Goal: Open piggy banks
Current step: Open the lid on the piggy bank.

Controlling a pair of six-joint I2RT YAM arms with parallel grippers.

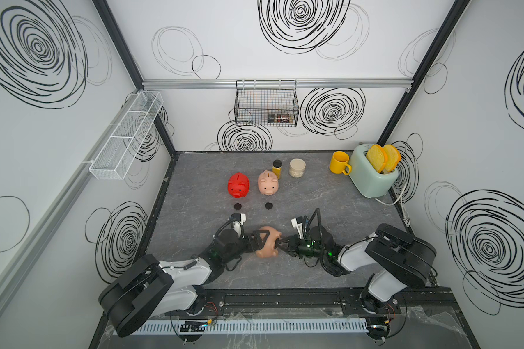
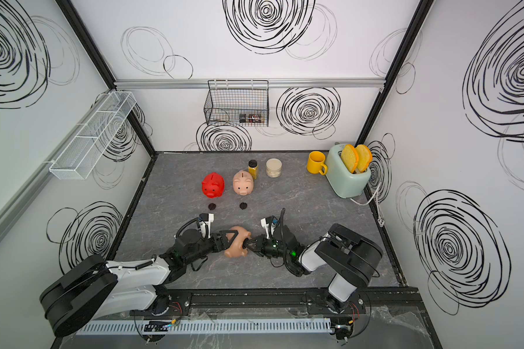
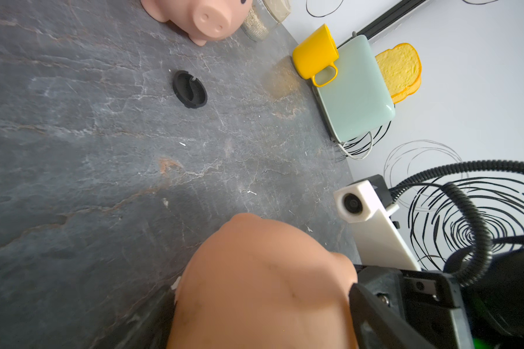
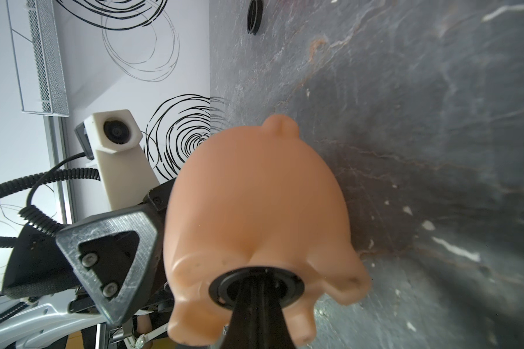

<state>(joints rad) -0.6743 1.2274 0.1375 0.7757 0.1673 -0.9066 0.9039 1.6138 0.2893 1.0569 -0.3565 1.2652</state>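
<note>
- Left tool point(image 1: 266, 241) clamps the glossy peach-tan plastic piggy bank point(image 1: 266, 253), belly turned sideways.
- Right tool point(image 1: 280, 241) is pinched together on its black round belly plug point(image 4: 295, 287).

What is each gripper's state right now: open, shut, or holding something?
Left gripper: shut on the peach-tan piggy bank.
Right gripper: shut, tips inside that pig's black belly plug; whether it pinches the plug cannot be told.

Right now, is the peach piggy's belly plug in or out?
In. The black plug sits in the peach piggy bank's belly, with the right gripper pinching it.
</note>
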